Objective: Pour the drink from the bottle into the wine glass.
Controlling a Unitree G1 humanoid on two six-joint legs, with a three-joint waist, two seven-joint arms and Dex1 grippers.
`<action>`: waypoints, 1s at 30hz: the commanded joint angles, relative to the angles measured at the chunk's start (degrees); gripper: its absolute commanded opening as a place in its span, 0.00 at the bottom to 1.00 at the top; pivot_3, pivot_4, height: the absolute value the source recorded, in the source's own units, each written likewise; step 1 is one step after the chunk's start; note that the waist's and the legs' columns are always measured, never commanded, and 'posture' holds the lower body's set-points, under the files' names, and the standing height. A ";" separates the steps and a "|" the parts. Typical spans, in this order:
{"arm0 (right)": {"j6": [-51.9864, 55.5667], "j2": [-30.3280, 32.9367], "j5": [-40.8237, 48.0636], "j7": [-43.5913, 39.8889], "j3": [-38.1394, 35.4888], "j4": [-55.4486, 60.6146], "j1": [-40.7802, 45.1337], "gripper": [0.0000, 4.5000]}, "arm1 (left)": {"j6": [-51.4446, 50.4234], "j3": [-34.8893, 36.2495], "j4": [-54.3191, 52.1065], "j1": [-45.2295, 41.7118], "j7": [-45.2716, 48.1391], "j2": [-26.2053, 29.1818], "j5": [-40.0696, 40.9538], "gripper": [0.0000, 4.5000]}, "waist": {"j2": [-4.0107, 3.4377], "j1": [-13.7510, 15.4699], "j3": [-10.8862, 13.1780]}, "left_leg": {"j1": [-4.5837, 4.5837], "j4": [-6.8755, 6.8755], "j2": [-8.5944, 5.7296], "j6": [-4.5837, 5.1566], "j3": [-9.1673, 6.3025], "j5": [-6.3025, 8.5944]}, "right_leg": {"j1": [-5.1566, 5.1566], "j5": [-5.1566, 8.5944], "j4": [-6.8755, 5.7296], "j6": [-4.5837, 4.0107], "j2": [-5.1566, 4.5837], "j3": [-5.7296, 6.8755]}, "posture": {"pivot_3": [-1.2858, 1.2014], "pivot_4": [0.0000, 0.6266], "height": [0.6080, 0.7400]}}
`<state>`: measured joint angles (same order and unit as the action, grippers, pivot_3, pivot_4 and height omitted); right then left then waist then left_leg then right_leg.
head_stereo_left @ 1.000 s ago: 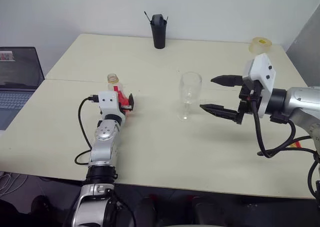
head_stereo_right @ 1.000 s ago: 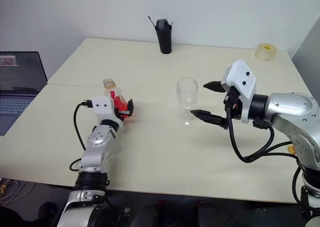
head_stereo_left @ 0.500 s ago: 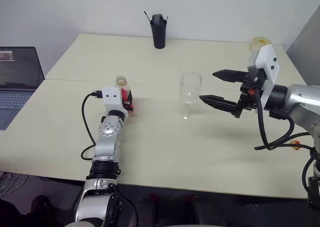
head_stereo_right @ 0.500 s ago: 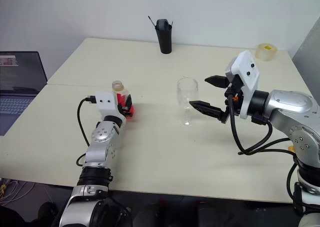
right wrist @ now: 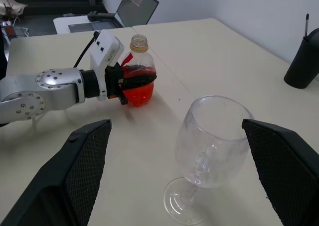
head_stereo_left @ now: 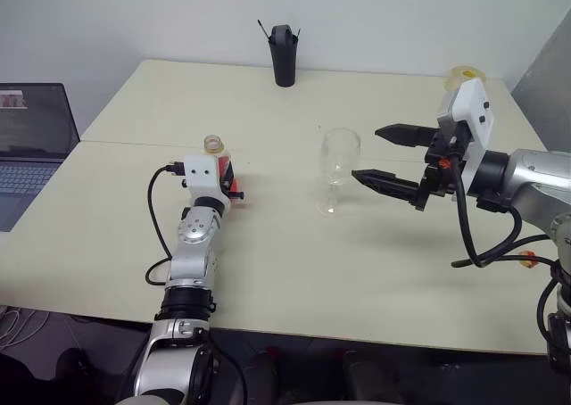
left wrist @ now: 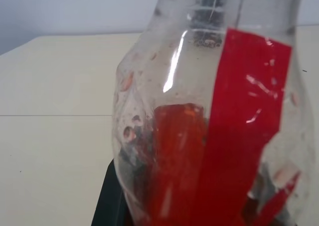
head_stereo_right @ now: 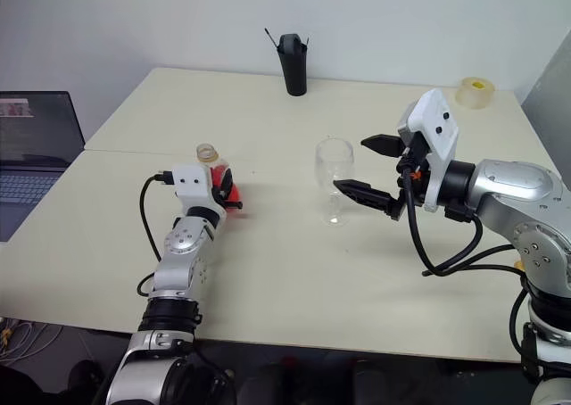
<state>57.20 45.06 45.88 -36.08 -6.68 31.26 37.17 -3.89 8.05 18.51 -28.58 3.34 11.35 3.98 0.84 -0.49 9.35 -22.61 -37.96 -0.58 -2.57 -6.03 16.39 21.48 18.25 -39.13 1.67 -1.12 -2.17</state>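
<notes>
Both end effectors busy: left [right wrist: 130, 81] clamps bottle [right wrist: 137, 71], right [head_stereo_right: 364, 166] spread wide beside wine glass [head_stereo_right: 335, 180], apparently w/o touching.

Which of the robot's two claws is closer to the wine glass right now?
The right. The right gripper hangs open just beside the wine glass, fingertips almost at its bowl. The left gripper is farther off across the table, shut on the bottle.
</notes>
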 commanded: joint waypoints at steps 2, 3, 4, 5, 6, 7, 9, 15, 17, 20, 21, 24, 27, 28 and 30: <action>-0.22 1.20 0.75 0.59 -2.44 1.93 -0.28 1.00 | 2.21 -1.33 -1.17 -2.87 2.26 1.90 -1.15 0.22 | 0.00 0.05 0.00 | -0.01 0.00 0.00 0.00 -0.01 0.00 | 0.01 0.00 0.00 0.00 0.00 0.00 | 0.52 0.24 1.00; -0.31 1.55 0.75 0.72 -3.21 2.29 -1.22 1.00 | 2.23 -1.74 -0.81 -3.88 3.06 2.33 -1.24 0.22 | 0.00 0.11 0.00 | -0.05 -0.01 0.00 0.00 -0.03 0.00 | 0.03 0.00 0.00 0.00 0.00 0.02 | 0.52 0.24 1.00; -0.40 1.92 0.77 0.83 -3.94 2.62 -2.15 1.00 | 2.40 -2.18 -0.36 -4.93 3.89 2.76 -1.38 0.22 | 0.00 0.22 0.00 | -0.08 -0.03 -0.01 0.00 -0.05 0.00 | 0.04 0.00 0.00 0.00 0.00 0.02 | 0.52 0.24 1.00; -0.49 2.19 0.88 0.99 -4.60 3.05 -3.04 1.00 | 2.78 -2.62 0.16 -5.95 4.69 3.19 -1.62 0.22 | 0.01 0.27 0.01 | -0.11 -0.04 -0.01 0.00 -0.06 0.00 | 0.05 0.00 0.01 0.00 0.00 0.02 | 0.52 0.24 1.00; -0.68 2.36 1.09 1.22 -5.43 3.66 -4.01 1.00 | 3.21 -3.13 0.98 -7.51 5.78 3.59 -1.69 0.22 | 0.01 0.31 0.01 | -0.13 -0.05 -0.02 0.00 -0.06 0.00 | 0.05 0.00 0.01 0.00 0.00 0.02 | 0.52 0.24 1.00; -0.97 2.37 1.28 1.56 -6.30 4.42 -5.01 1.00 | 3.67 -3.73 1.99 -9.44 7.07 3.92 -1.70 0.22 | 0.01 0.34 0.01 | -0.16 -0.05 -0.03 0.00 -0.04 0.00 | 0.10 0.00 0.01 0.00 0.00 0.03 | 0.52 0.24 1.00; -1.32 2.22 1.44 2.39 -7.50 5.75 -6.63 1.00 | 4.61 -4.92 3.97 -12.79 9.46 4.40 -1.94 0.22 | 0.02 0.39 0.01 | -0.21 -0.05 -0.07 -0.01 -0.04 -0.01 | 0.13 -0.01 0.00 0.02 0.00 0.06 | 0.52 0.24 1.00; -0.85 1.83 1.83 6.23 -10.28 9.22 -10.02 1.00 | 9.00 -8.42 12.00 -23.11 14.45 5.08 -4.14 0.22 | 0.03 0.31 0.01 | -0.25 -0.07 -0.14 -0.18 0.09 -0.11 | 0.20 -0.04 0.00 0.07 0.01 0.08 | 0.52 0.24 1.00; -0.84 1.88 2.14 7.53 -11.65 10.09 -10.76 1.00 | 10.66 -8.64 14.45 -25.59 14.75 5.38 -4.73 0.22 | 0.04 0.20 0.02 | -0.25 -0.07 -0.14 -0.17 0.12 -0.11 | 0.23 -0.04 -0.03 0.08 0.02 0.04 | 0.52 0.24 1.00; -1.39 1.93 2.98 9.15 -14.90 11.12 -12.20 1.00 | 16.07 -10.97 17.85 -28.52 15.44 7.03 -8.21 0.22 | 0.04 -0.07 0.02 | -0.24 -0.05 -0.12 -0.17 0.18 -0.10 | 0.30 -0.04 -0.11 0.08 0.02 -0.03 | 0.52 0.24 1.00; -1.78 1.96 3.03 9.42 -15.81 11.52 -13.00 1.00 | 18.09 -11.93 19.03 -29.35 15.32 7.59 -9.68 0.22 | 0.06 -0.06 0.03 | -0.24 -0.05 -0.10 -0.17 0.19 -0.10 | 0.30 -0.04 -0.13 0.08 0.03 -0.03 | 0.52 0.24 1.00; -4.62 1.22 2.00 9.85 -17.50 13.49 -16.36 1.00 | 23.78 -14.83 22.68 -31.91 14.55 8.64 -13.86 0.22 | 0.06 0.05 0.03 | -0.24 -0.05 -0.11 -0.14 0.21 -0.09 | 0.31 -0.04 -0.15 0.08 0.05 -0.01 | 0.52 0.24 1.00; -8.57 -0.32 -0.77 10.77 -16.11 15.67 -20.01 1.00 | 27.39 -16.23 26.27 -34.87 13.79 8.73 -16.05 0.22 | 0.07 0.13 0.04 | -0.26 -0.06 -0.18 -0.11 0.33 -0.08 | 0.32 -0.04 -0.18 0.08 0.06 -0.01 | 0.52 0.24 1.00; -9.98 -1.11 -2.13 11.32 -15.00 16.36 -21.07 1.00 | 28.98 -17.02 27.17 -35.71 13.50 9.07 -17.29 0.22 | 0.08 0.12 0.04 | -0.26 -0.08 -0.18 -0.11 0.34 -0.08 | 0.32 -0.04 -0.19 0.09 0.07 -0.02 | 0.52 0.24 1.00; -12.28 -2.80 -4.93 12.71 -12.02 17.89 -23.23 1.00 | 30.95 -17.86 29.50 -37.46 12.79 9.28 -18.88 0.22 | 0.09 0.08 0.05 | -0.27 -0.08 -0.21 -0.11 0.38 -0.08 | 0.33 -0.03 -0.19 0.09 0.07 -0.03 | 0.52 0.24 1.00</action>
<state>47.71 42.83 43.02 -24.49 -19.84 46.59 14.44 24.02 -9.42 48.40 -63.27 17.62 20.01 -13.73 0.93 -0.41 9.39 -22.89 -38.04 -0.79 -2.68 -5.64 16.30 21.81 18.22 -39.34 1.77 -1.04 -2.20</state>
